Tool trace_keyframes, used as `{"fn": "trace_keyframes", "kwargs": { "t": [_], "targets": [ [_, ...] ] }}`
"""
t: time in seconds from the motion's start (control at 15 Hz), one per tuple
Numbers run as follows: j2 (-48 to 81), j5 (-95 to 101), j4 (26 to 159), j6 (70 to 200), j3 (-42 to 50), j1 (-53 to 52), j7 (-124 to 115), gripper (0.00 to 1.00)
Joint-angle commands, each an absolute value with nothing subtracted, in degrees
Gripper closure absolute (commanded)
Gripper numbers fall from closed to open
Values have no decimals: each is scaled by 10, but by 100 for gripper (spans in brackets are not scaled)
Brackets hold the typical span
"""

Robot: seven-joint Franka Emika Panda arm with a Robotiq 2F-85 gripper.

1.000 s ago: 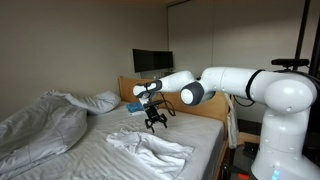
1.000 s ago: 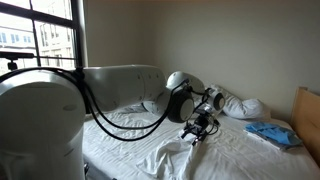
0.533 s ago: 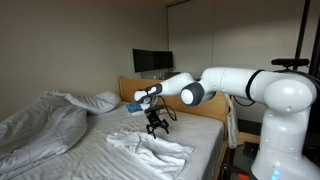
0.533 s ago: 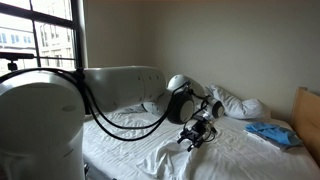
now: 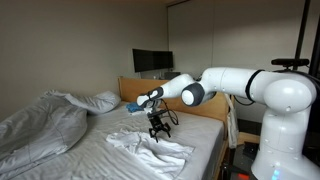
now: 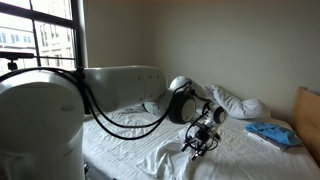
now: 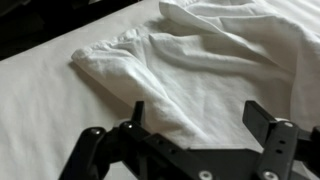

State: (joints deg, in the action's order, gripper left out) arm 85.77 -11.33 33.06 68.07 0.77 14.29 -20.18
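- Above the bed (image 5: 100, 165), the gripper (image 5: 157, 129) hangs wide open, holding nothing.
- The cloth (image 7: 205, 60) lies crumpled on the sheet just beneath it.
- A blue item (image 6: 270, 133) lies far behind.

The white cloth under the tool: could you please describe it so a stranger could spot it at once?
Start at the white-sheeted bed. Mid-bed, below the tool, lies the white cloth, a small rumpled patch. Unlike the duvet heaped at one side and the blue item by the headboard, it is thin and low.
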Motion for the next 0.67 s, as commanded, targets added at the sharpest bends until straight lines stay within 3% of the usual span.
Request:
{"fn": "trace_keyframes", "kwargs": {
  "t": [0.0, 0.2, 0.27, 0.33, 0.6],
  "targets": [
    [858, -84, 341, 737, 26, 132, -166, 0],
    [858, -61, 338, 781, 34, 125, -157, 0],
    [858, -55, 338, 792, 36, 123, -153, 25],
    [858, -51, 338, 802, 35, 123, -149, 26],
    [858, -55, 347, 861, 19, 125, -112, 54]
  ]
}}
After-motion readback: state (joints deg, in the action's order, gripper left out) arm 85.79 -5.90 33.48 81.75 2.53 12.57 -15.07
